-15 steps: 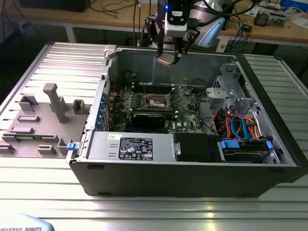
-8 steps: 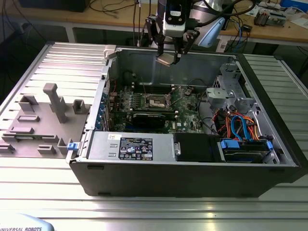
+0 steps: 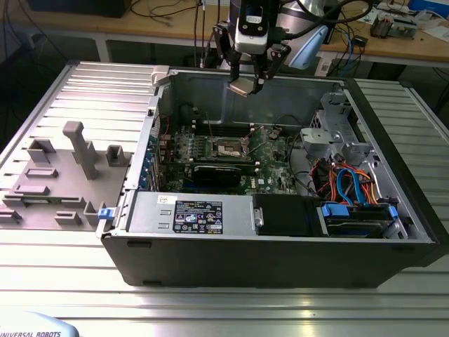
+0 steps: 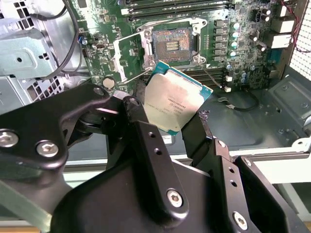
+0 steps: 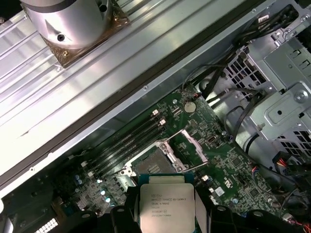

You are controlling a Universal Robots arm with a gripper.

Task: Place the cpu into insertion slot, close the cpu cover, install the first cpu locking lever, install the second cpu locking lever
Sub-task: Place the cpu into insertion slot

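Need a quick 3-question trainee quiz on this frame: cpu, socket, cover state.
1. True or false: the cpu already sits in the insertion slot.
2. The cpu cover is: A) closed over the slot, B) swung open beside the slot, C) removed altogether.
3. Fill in: the gripper is shut on the ____.

Key: 1 false; 2 B; 3 cpu.

Ribbed grey metal table (image 3: 224,312), wooden workbench (image 3: 126,27) behind it, tangled cables (image 3: 160,10) strewn across the bench top
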